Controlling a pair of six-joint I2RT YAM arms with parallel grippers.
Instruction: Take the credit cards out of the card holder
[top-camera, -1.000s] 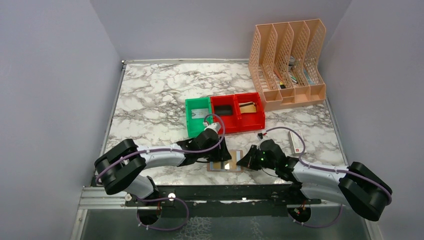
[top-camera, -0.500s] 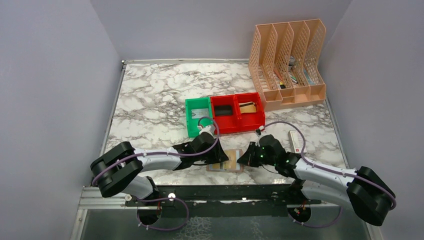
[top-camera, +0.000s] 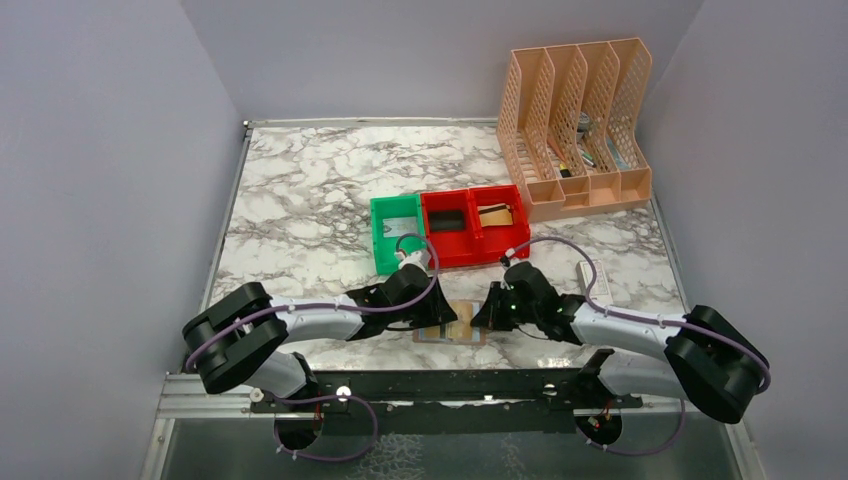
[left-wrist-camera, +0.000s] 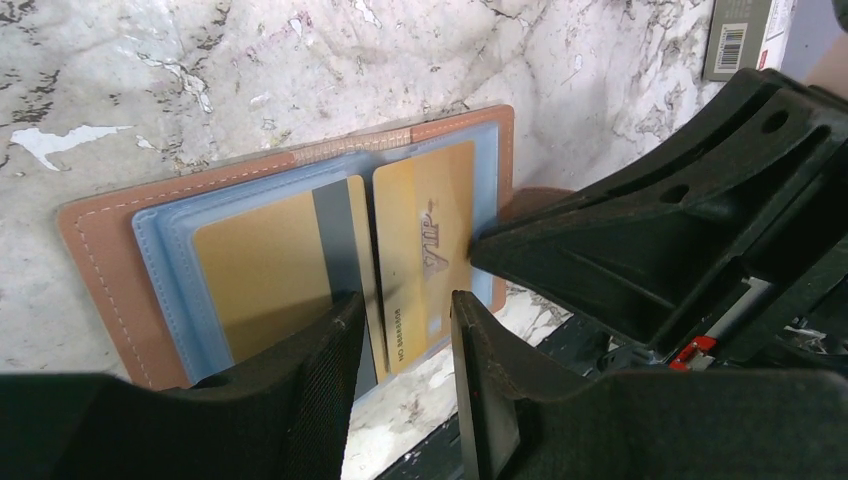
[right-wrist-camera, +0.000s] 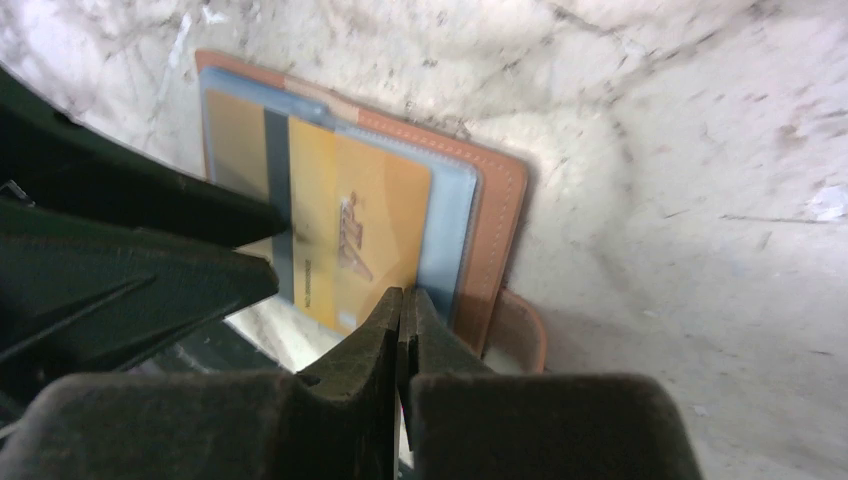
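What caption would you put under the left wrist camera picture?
Left gripper, jaws open, straddles a gold card in the open card holder; the shut right gripper touches the holder's edge.

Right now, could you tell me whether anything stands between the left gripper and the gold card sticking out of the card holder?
Nothing visible does: the open left gripper straddles the protruding end of the gold card. The shut right gripper rests on the card holder beside it.
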